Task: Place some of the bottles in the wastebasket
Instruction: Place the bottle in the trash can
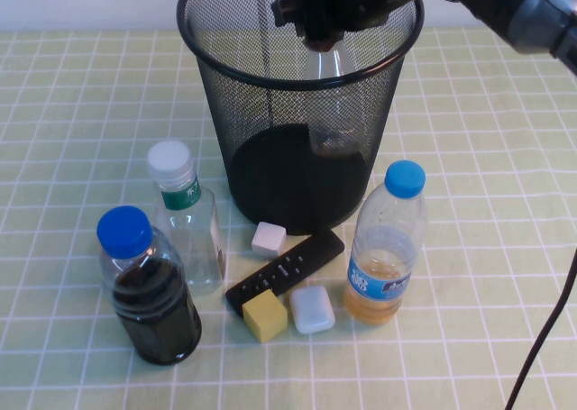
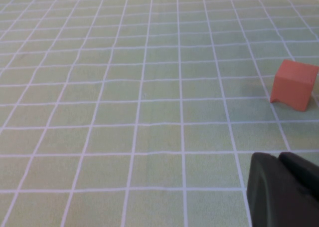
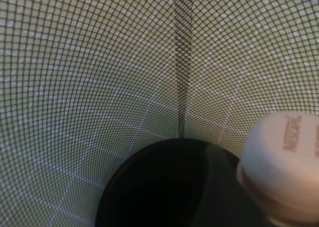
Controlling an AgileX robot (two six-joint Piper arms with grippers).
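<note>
A taller clear bottle (image 1: 187, 214) stands upright on the checked cloth, white cap up, left of the black mesh wastebasket (image 1: 302, 104). Over the basket's mouth the right gripper (image 1: 322, 22) releases the small bottle (image 1: 326, 99), hanging vertical inside, base down. The left gripper (image 2: 284, 191) sits apart; it is shut on nothing.

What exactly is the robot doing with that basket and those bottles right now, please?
The right claw hangs over the mouth of the black wire-mesh wastebasket, with a small clear white-capped bottle upright directly beneath it, inside the bin. The right wrist view looks down into the mesh past the bottle's cap. The taller flat-sided bottle with a green neck label stands on the table in front, not yet binned. The left claw is off to the side over bare checked cloth near an orange block.
</note>
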